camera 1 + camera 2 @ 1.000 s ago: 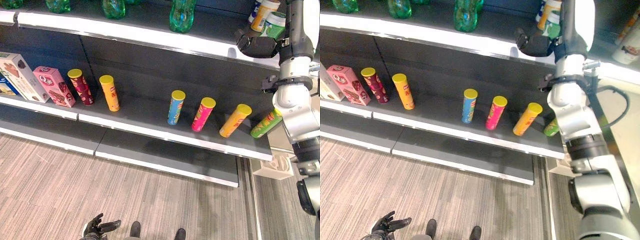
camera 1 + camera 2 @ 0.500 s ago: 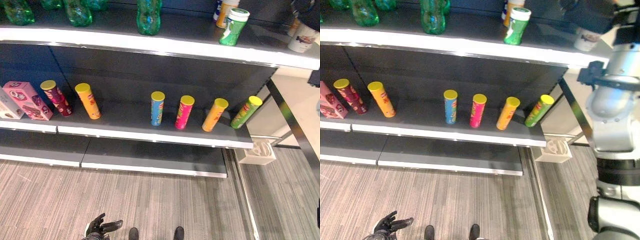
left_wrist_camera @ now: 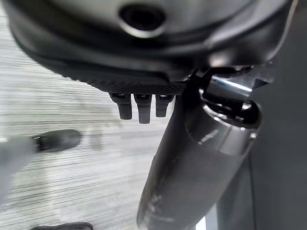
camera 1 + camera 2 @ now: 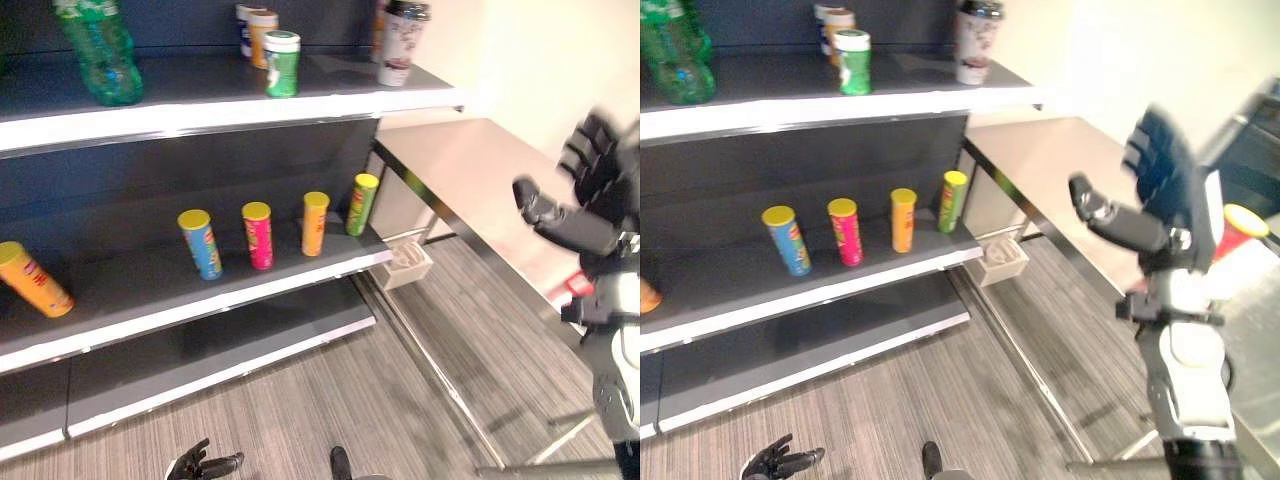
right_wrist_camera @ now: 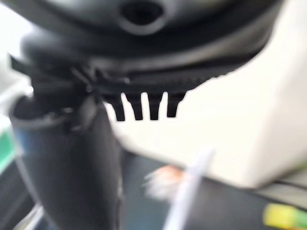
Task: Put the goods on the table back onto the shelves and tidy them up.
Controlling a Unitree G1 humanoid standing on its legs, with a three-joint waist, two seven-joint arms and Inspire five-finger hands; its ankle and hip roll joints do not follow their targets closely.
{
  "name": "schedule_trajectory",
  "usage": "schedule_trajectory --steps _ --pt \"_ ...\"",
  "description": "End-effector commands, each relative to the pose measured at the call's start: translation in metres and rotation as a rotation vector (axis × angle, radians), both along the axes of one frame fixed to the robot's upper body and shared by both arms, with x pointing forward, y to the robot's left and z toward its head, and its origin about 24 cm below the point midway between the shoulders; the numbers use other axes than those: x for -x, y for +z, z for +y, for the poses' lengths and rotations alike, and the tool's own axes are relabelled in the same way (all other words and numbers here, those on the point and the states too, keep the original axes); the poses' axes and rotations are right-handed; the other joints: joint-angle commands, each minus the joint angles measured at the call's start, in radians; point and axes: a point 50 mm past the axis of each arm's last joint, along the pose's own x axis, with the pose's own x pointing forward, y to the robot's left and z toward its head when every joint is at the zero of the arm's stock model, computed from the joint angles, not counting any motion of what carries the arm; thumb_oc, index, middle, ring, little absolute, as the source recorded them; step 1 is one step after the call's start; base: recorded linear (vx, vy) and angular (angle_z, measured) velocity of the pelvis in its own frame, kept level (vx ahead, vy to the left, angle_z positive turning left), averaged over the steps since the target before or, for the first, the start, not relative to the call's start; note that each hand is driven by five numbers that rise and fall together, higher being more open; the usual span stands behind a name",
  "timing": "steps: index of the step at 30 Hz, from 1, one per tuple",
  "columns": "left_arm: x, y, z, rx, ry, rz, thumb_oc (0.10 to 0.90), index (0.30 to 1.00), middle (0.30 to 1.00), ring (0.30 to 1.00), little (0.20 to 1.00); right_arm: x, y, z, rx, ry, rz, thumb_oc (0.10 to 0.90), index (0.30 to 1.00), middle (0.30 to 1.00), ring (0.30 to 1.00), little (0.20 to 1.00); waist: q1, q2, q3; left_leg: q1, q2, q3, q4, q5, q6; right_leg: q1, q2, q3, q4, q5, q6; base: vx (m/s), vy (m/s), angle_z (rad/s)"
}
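Observation:
My right hand (image 4: pixel 1150 190) is raised in the air above the beige table (image 4: pixel 470 170), fingers spread, open and empty. Behind its wrist a red can with a yellow lid (image 4: pixel 1243 228) lies on the table, partly hidden by the arm. On the top shelf (image 4: pixel 230 105) stand a green canister (image 4: pixel 282 62), an orange-and-white can (image 4: pixel 262 28) and a tall cup (image 4: pixel 400 40). The middle shelf holds a row of tube cans: blue (image 4: pixel 200 243), pink (image 4: pixel 258 234), orange (image 4: pixel 315 222) and green (image 4: pixel 362 203). My left hand (image 4: pixel 200 463) hangs low near the floor, open and empty.
A green bottle (image 4: pixel 100 50) stands on the top shelf's left part, and another orange tube can (image 4: pixel 30 280) leans at the middle shelf's far left. A small white box (image 4: pixel 408 262) sits on the floor between shelf and table. The table's metal legs (image 4: pixel 430 350) run along the floor.
The camera has swung right, so the shelves slid left and the table came into view. My right hand left the top shelf, where the green canister stays, and now hovers open over the table.

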Motion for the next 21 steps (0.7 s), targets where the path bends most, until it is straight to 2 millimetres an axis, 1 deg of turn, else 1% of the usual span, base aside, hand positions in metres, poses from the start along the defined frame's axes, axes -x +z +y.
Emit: schedule_trajectory --steps 1,2,3,4,5,6,7,8,9,11,12,13,14,15,16,17,18,19,20,21 --pt "-0.025 0.015 0.016 -0.057 -0.077 -0.098 0.800 0.900 0.900 0.900 0.900 -0.009 0.054 0.012 0.087 0.178 -0.195 0.800 0.900 0.900 0.900 0.900 0.020 0.008 -0.004 0.018 0.014 -0.023 0.009 -0.072 0.007 0.029 -0.087 -0.014 0.025 0.027 0.117 -0.08 0.134 -0.75" --pt "-0.019 0.020 0.042 -0.118 -0.110 -0.039 0.800 0.900 0.900 0.900 0.900 -0.011 0.029 0.008 -0.001 0.158 -0.124 0.800 0.900 0.900 0.900 0.900 0.013 0.011 0.003 0.019 0.010 -0.009 0.009 -0.073 0.007 0.016 -0.089 -0.001 0.026 0.050 0.127 -0.08 0.045 -0.76" --pt "-0.010 0.018 0.040 -0.126 -0.087 -0.043 0.800 0.900 0.900 0.900 0.900 -0.005 0.028 0.005 0.022 0.147 -0.121 0.800 0.900 0.900 0.900 0.900 0.021 0.007 0.012 0.015 0.007 -0.007 0.009 -0.071 0.008 0.005 -0.091 -0.004 0.028 0.074 0.128 -0.12 0.063 -0.64" --pt "-0.007 0.014 0.030 -0.118 -0.104 -0.050 0.800 0.900 0.900 0.900 0.900 -0.002 0.013 0.003 -0.042 0.134 -0.091 0.800 0.900 0.900 0.900 0.900 0.023 0.006 0.020 0.008 0.009 0.003 0.009 -0.069 0.009 -0.006 -0.096 -0.017 0.028 0.082 0.128 -0.13 0.029 -0.65" --pt "-0.015 0.016 0.026 -0.106 -0.119 -0.072 0.800 0.900 0.900 0.900 0.900 0.001 0.013 0.005 -0.049 0.158 -0.089 0.800 0.900 0.900 0.900 0.900 0.024 0.007 0.023 0.005 0.007 0.012 0.009 -0.068 0.011 -0.010 -0.100 -0.020 0.027 0.091 0.128 -0.13 0.006 -0.56" --pt "0.010 0.008 0.038 -0.129 -0.148 0.072 0.800 0.900 0.900 0.900 0.900 0.002 0.003 0.010 -0.113 0.156 -0.100 0.800 0.900 0.900 0.900 0.900 0.046 0.011 0.036 0.006 0.017 0.025 0.009 -0.064 0.012 -0.017 -0.118 -0.082 0.049 0.088 0.128 -0.08 -0.011 -0.40" --pt "0.010 0.009 0.039 -0.131 -0.148 0.071 0.800 0.900 0.900 0.900 0.900 0.001 0.003 0.010 -0.114 0.157 -0.102 0.800 0.900 0.900 0.900 0.900 0.047 0.008 0.035 0.002 0.015 0.026 0.009 -0.060 0.012 -0.021 -0.120 -0.080 0.050 0.089 0.128 -0.10 -0.047 -0.72" --pt "0.005 0.010 0.039 -0.084 -0.088 0.034 0.800 0.900 0.900 0.900 0.900 0.003 0.006 0.009 -0.104 0.177 -0.103 0.800 0.900 0.900 0.900 0.900 0.058 0.009 0.039 -0.004 0.022 0.033 0.009 -0.060 0.012 -0.017 -0.140 -0.133 0.063 0.079 0.125 -0.12 -0.065 -0.65" --pt "0.001 0.013 0.039 -0.100 -0.102 0.000 0.800 0.900 0.900 0.900 0.900 0.007 0.015 0.002 -0.056 0.158 -0.115 0.800 0.900 0.900 0.900 0.900 0.076 0.018 0.040 -0.011 0.040 0.040 0.009 -0.056 0.011 0.007 -0.172 -0.217 0.087 0.055 0.111 -0.15 -0.091 -0.58" --pt "-0.003 0.014 0.035 -0.090 -0.114 -0.027 0.800 0.900 0.900 0.900 0.900 0.007 0.026 -0.004 -0.041 0.123 -0.160 0.800 0.900 0.900 0.900 0.900 0.100 0.024 0.029 -0.023 0.054 0.059 0.009 -0.048 0.008 0.042 -0.213 -0.296 0.111 0.050 0.107 -0.11 -0.078 -0.02" --pt "-0.003 0.014 0.035 -0.090 -0.115 -0.026 0.800 0.900 0.900 0.900 0.900 0.007 0.026 -0.004 -0.040 0.122 -0.160 0.800 0.900 0.900 0.900 0.900 0.100 0.024 0.029 -0.023 0.055 0.059 0.009 -0.048 0.008 0.043 -0.213 -0.297 0.111 0.049 0.107 -0.07 -0.055 -0.18" --pt "-0.007 0.015 0.032 -0.087 -0.126 -0.047 0.800 0.900 0.900 0.900 0.900 0.006 0.037 -0.004 -0.034 0.125 -0.211 0.800 0.900 0.900 0.900 0.900 0.114 0.024 0.023 -0.028 0.060 0.073 0.009 -0.044 0.006 0.057 -0.233 -0.334 0.118 0.053 0.107 0.00 -0.058 -0.36" --pt "-0.009 0.017 0.031 -0.088 -0.126 -0.065 0.800 0.900 0.900 0.900 0.900 0.004 0.047 -0.003 -0.034 0.125 -0.263 0.800 0.900 0.900 0.900 0.900 0.137 0.028 0.011 -0.025 0.071 0.078 0.009 -0.057 -0.004 0.083 -0.254 -0.384 0.119 0.047 0.120 -0.02 -0.168 -0.55" --pt "-0.009 0.018 0.028 -0.086 -0.126 -0.087 0.800 0.900 0.900 0.900 0.900 0.001 0.064 0.001 -0.027 0.149 -0.342 0.800 0.900 0.900 0.900 0.900 0.171 0.012 -0.003 -0.028 0.077 0.104 0.009 -0.051 -0.015 0.117 -0.272 -0.461 0.087 0.082 0.128 0.03 -0.307 -0.61" --pt "-0.008 0.018 0.026 -0.078 -0.132 -0.096 0.800 0.900 0.900 0.900 0.900 0.006 0.081 -0.002 -0.001 0.135 -0.410 0.800 0.900 0.900 0.900 0.900 0.185 -0.007 -0.019 -0.030 0.082 0.115 0.009 -0.042 -0.026 0.134 -0.257 -0.495 0.034 0.088 0.128 0.01 -0.345 -0.99" --pt "-0.008 0.018 0.022 -0.072 -0.143 -0.100 0.800 0.900 0.900 0.900 0.900 0.011 0.085 -0.005 0.001 0.107 -0.444 0.800 0.900 0.900 0.900 0.900 0.188 -0.011 -0.024 -0.033 0.090 0.108 0.009 -0.035 -0.033 0.137 -0.247 -0.502 0.025 0.071 0.128 0.04 -0.236 -0.72" --pt "-0.008 0.018 0.022 -0.072 -0.144 -0.099 0.800 0.900 0.900 0.900 0.900 0.011 0.085 -0.006 0.001 0.106 -0.443 0.800 0.900 0.900 0.900 0.900 0.188 -0.011 -0.024 -0.033 0.090 0.108 0.009 -0.035 -0.033 0.137 -0.247 -0.502 0.025 0.071 0.128 0.05 -0.208 -0.44" --pt "-0.008 0.017 0.019 -0.069 -0.159 -0.094 0.800 0.900 0.900 0.900 0.900 0.019 0.103 -0.013 0.034 0.045 -0.523 0.800 0.900 0.900 0.900 0.900 0.182 -0.014 -0.031 -0.035 0.111 0.101 0.009 -0.022 -0.048 0.135 -0.227 -0.491 0.017 0.020 0.128 0.05 -0.209 0.11" --pt "-0.010 0.018 0.017 -0.063 -0.169 -0.102 0.800 0.900 0.900 0.900 0.900 0.024 0.112 -0.017 0.048 0.015 -0.564 0.800 0.900 0.900 0.900 0.900 0.177 -0.011 -0.034 -0.032 0.124 0.101 0.010 -0.015 -0.056 0.137 -0.216 -0.489 0.014 0.003 0.125 0.05 -0.215 0.19" --pt "-0.010 0.018 0.016 -0.061 -0.170 -0.102 0.800 0.900 0.900 0.900 0.900 0.024 0.113 -0.017 0.050 0.013 -0.565 0.800 0.900 0.900 0.900 0.900 0.179 -0.008 -0.033 -0.032 0.126 0.101 0.010 -0.014 -0.059 0.138 -0.214 -0.490 0.014 0.001 0.125 0.03 -0.200 0.10"
